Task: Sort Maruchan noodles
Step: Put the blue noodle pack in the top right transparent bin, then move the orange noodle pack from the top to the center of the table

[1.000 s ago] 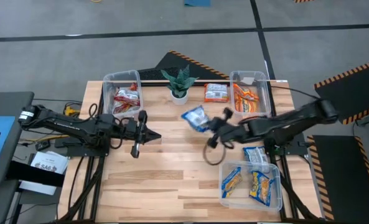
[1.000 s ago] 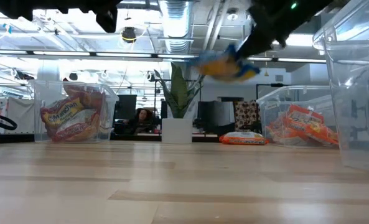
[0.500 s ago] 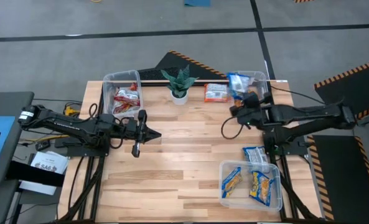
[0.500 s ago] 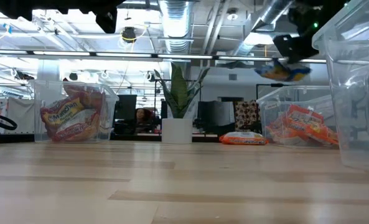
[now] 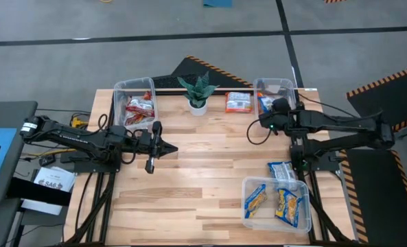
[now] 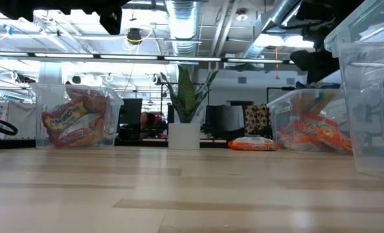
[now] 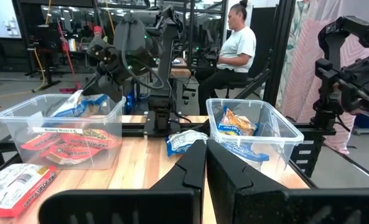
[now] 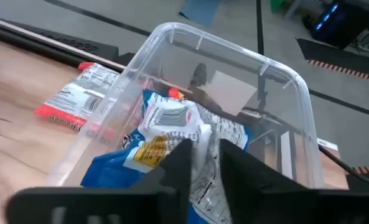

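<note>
My right gripper (image 5: 270, 113) is over the far right clear bin (image 5: 290, 88), opening on a blue-and-white noodle packet (image 8: 165, 127) that reaches down inside the bin walls. Orange packets (image 6: 311, 133) lie in that bin. My left gripper (image 5: 170, 149) hangs shut over the left-centre of the table, touching nothing; its fingers (image 7: 196, 165) sit close together. A red-and-white packet (image 5: 238, 103) lies flat on the table beside the far right bin, and a blue-and-white one (image 5: 283, 171) lies by the near right bin. My right gripper (image 8: 201, 149) is parting its two fingers to release the blue-and-white packet at its white crinkled end (image 8: 200, 134). The fingers slant down into the bin from the table's right side. The packet stretches ahead of them inside the bin; whether it rests on the orange packets I cannot tell.
A far left bin (image 5: 117, 89) holds red-and-white packets (image 5: 138, 110). The near right bin (image 5: 248, 184) holds yellow-and-blue packets (image 5: 289, 204). A potted plant (image 5: 198, 92) stands at the far edge between the two far bins. Bare wood spans the table's middle and near left.
My right gripper carried the blue-and-white packet from above the table's middle toward the far right, over the far right bin, then came down so the packet sank between the bin walls. It stayed shut on the packet on the way and is now opening.
</note>
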Controlling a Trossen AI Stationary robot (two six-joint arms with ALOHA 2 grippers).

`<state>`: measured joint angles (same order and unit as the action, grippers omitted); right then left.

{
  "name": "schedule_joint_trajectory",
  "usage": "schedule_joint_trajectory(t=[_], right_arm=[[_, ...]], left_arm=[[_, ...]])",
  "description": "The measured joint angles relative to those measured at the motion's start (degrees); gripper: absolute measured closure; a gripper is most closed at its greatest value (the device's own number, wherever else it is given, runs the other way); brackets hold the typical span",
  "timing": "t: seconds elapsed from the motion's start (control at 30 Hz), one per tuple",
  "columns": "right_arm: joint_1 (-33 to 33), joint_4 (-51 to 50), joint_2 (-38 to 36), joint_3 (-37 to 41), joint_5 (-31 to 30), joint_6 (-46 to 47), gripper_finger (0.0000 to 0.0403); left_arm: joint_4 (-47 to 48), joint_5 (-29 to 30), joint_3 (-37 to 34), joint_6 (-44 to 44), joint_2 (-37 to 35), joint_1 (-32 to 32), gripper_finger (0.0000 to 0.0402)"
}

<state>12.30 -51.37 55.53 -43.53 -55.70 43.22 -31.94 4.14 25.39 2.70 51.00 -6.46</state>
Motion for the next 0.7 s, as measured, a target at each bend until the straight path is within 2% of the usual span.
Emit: schedule_joint_trajectory(t=[0.27, 0.37, 0.5, 0.7], right_arm=[[0.13, 2.28, -0.02, -2.88, 0.59, -0.99, 0.0195], [0.34, 11.15, -0.02, -4.47, 5.11, -8.12, 0.0161], [2.41, 23.29, 3.64, -7.05, 14.95, -17.61, 0.0149], [8.85, 17.71, 20.20, -18.84, 23.65, -22.70, 0.0148]], left_arm=[[0.02, 0.18, 0.00, -0.04, 0.00, 0.00, 0.0402], [0.00, 1.17, 0.00, -0.04, 0.00, 0.01, 0.0402], [0.00, 2.12, 0.00, -0.04, 0.00, 0.00, 0.0402], [0.00, 3.07, 0.00, -0.07, 0.00, 0.02, 0.0402]])
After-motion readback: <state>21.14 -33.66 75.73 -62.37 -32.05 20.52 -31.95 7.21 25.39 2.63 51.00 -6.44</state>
